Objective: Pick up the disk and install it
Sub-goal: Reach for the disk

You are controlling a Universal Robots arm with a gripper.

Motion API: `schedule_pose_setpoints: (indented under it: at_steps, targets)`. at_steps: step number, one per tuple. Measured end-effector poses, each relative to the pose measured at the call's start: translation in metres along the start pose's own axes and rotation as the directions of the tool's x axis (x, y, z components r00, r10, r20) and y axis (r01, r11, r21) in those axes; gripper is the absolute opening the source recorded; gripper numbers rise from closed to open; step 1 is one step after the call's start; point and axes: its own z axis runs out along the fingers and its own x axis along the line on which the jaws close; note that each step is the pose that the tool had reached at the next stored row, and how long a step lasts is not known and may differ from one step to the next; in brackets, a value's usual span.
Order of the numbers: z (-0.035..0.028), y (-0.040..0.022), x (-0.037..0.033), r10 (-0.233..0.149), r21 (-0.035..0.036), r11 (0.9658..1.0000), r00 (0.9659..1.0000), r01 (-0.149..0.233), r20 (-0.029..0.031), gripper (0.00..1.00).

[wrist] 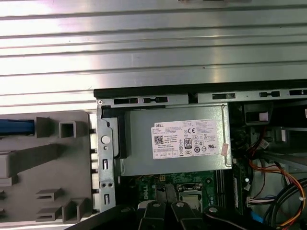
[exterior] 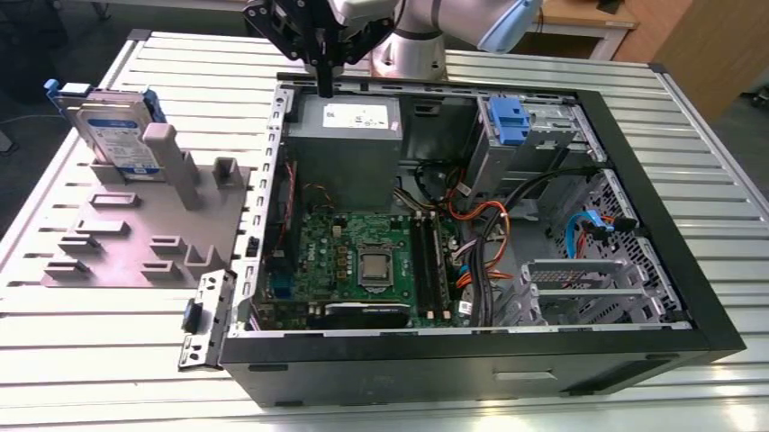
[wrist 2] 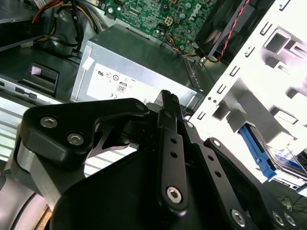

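disk (exterior: 114, 135) stands upright on edge in slot of grey fixture (exterior: 132, 243), exterior view's left, outside case (exterior: 481, 346). label faces camera; long axis unclear. gripper (exterior: 326, 85) fingers pressed together, empty, above psu (exterior: 348, 126). case holds psu, mobo (exterior: 360, 261), blue caddy (exterior: 509, 121).

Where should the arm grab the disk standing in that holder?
Probably the top edge of the disk, coming straight down and pinching its flat faces. It stands on edge in the grey holder, whose posts hem in its lower part; the top is free.
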Motion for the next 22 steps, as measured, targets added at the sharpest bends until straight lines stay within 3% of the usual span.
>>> schedule_pose_setpoints:
  at_steps: [22]
  targets:
    - [0.0003,-0.0005,0.0061,0.000,0.0000,1.0000,1.0000,0.000,0.0000,0.11]
